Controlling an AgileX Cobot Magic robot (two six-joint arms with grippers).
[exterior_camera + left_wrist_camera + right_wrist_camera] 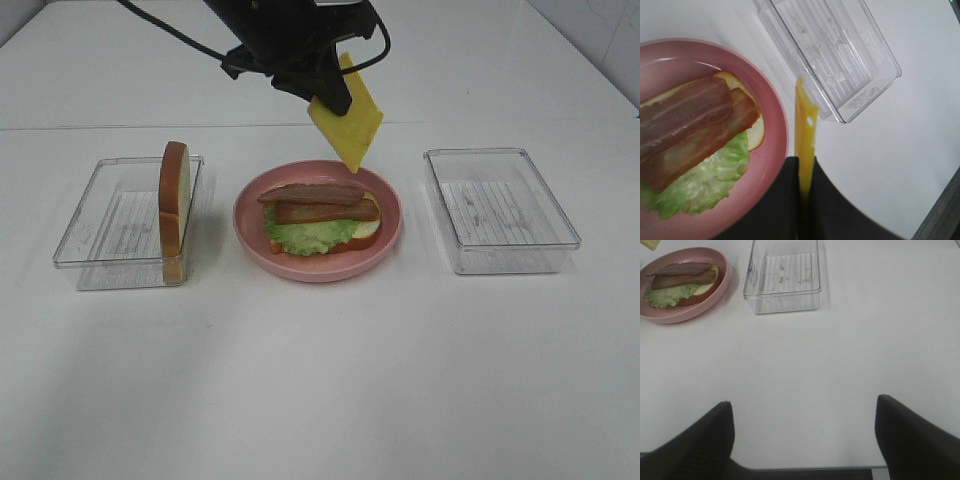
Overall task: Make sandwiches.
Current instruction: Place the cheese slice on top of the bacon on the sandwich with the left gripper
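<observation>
**Desk:** While your left gripper (322,92) hangs over the table, what is it carrying?

**Photographer:** Your left gripper is clamped on the yellow cheese slice (347,115), which dangles corner-down from the fingers. The left wrist view shows the slice (805,137) edge-on, pinched between the two dark fingers (772,205).

**Desk:** Where is the sandwich relative to that hand?

**Photographer:** Below it and slightly toward you. The half-built sandwich (320,215) sits on the round pink plate (395,235): a bread slice at the bottom, ruffled green lettuce (305,237) over it, two bacon strips (315,200) on top. The cheese's lowest corner hangs clear above the far rim of the plate, touching nothing.

**Desk:** And around the plate?

**Photographer:** To the hand's left, a clear plastic tray (100,250) holds one more bread slice (174,205), standing upright on its edge against the tray's wall nearest the plate. To the hand's right sits a second clear tray (500,210), also seen just past the cheese in the left wrist view (840,55).

**Desk:** Your right gripper?

**Photographer:** Your right gripper (802,440) has its fingers spread wide apart, holding nothing, over bare white table (840,370). The plate (715,290) and the right-hand tray (782,277) lie well ahead of it.
</observation>
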